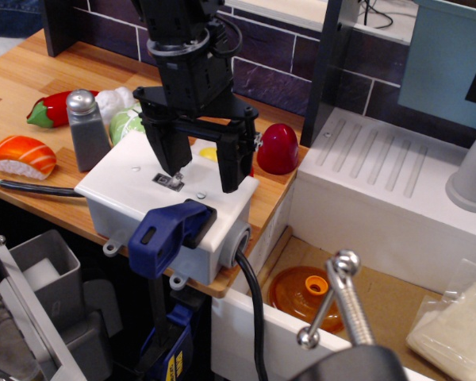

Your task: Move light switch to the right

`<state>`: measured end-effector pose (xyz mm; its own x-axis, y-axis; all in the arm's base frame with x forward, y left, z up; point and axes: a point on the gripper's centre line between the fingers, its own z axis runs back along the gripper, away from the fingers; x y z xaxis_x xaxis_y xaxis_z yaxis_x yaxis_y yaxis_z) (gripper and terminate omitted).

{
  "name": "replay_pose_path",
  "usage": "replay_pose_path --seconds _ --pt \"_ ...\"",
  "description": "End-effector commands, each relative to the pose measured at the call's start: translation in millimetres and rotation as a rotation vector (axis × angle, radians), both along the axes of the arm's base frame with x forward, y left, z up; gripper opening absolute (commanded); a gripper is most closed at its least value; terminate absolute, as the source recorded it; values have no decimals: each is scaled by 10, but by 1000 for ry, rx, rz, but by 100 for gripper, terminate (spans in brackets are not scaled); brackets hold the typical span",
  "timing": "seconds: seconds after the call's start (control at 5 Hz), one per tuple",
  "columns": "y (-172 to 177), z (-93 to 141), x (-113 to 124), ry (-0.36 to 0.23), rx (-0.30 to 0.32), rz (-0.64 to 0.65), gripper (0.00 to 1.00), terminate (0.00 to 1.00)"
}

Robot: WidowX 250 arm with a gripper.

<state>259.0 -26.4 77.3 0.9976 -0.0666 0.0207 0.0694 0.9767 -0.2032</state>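
Note:
The light switch (168,182) is a small silver toggle with a rectangular plate on top of a white box (127,198) at the wooden counter's front edge. My black gripper (200,176) hangs open just above the box. Its left finger (167,152) has its tip at the switch, right beside the lever. Its right finger (231,163) stands apart over the box's right side. Nothing is held between the fingers.
A blue clamp (168,230) grips the box's front edge. A grey shaker (87,128), sushi piece (24,156) and toy vegetables (51,109) lie to the left. A red dome (278,148) sits behind on the right. A white sink unit (381,206) is at right.

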Motion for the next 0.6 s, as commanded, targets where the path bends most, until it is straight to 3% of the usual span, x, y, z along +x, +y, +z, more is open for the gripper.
replay_pose_path --seconds 0.0,0.2,0.4 --pt "-80 125 36 -40 -2 -15 100 0" --pt "-80 125 36 -40 -2 -15 100 0" --pt "-80 125 36 -40 -2 -15 100 100"
